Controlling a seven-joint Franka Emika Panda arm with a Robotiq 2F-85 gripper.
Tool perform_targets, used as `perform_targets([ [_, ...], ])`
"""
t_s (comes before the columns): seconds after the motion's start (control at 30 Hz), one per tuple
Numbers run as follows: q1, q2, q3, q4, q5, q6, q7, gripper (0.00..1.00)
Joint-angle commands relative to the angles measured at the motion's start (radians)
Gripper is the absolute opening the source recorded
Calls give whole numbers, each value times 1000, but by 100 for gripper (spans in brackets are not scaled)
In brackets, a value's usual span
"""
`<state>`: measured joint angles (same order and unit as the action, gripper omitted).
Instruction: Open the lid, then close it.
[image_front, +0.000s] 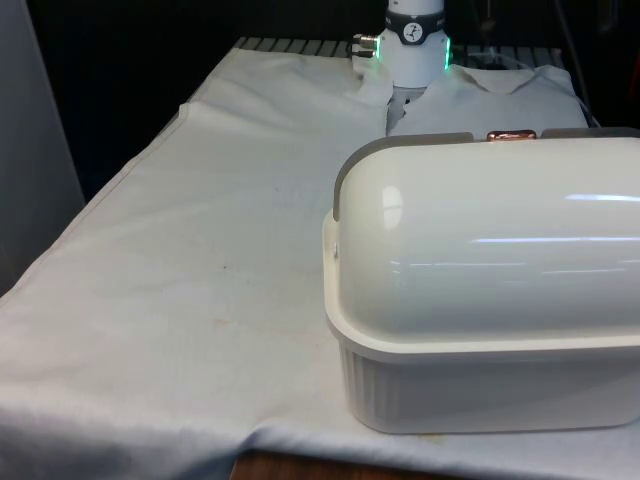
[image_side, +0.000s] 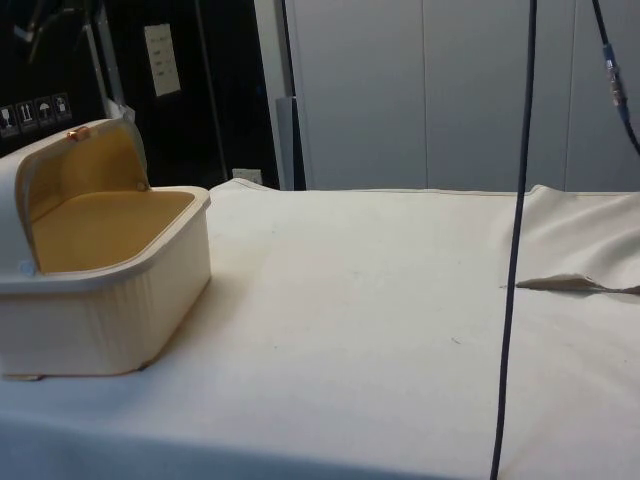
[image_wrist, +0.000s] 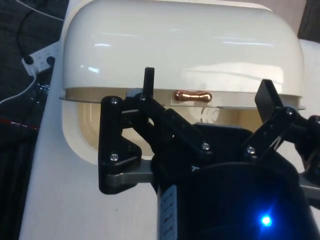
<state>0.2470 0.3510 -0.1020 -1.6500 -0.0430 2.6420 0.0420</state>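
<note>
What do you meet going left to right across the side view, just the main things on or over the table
Bread box with its lid rolled back open → bare stretch of white cloth → black cable hanging down → rumpled fold in the cloth.

Glossy plastic bread box (image_front: 480, 290), shiny copper-coloured handle (image_wrist: 192, 96), matt white cloth (image_front: 200, 250).

The cream bread box (image_side: 110, 300) sits on the cloth, its domed lid (image_front: 490, 240) rolled back open.
</note>
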Motion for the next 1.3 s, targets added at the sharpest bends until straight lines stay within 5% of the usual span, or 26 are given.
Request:
perform_targets([
  [0.0, 6, 8, -9, -1, -16, 19, 12, 100],
  [0.43, 6, 71, -8, -12, -28, 112, 9, 100],
  [0.7, -10, 96, 13, -36, -5, 162, -12, 100],
  [0.77, -2, 98, 0, -33, -18, 152, 0, 100],
  [0.9, -8, 99, 12, -35, -8, 159, -9, 99],
  [1.27, -7, 100, 11, -35, -9, 158, -8, 43],
])
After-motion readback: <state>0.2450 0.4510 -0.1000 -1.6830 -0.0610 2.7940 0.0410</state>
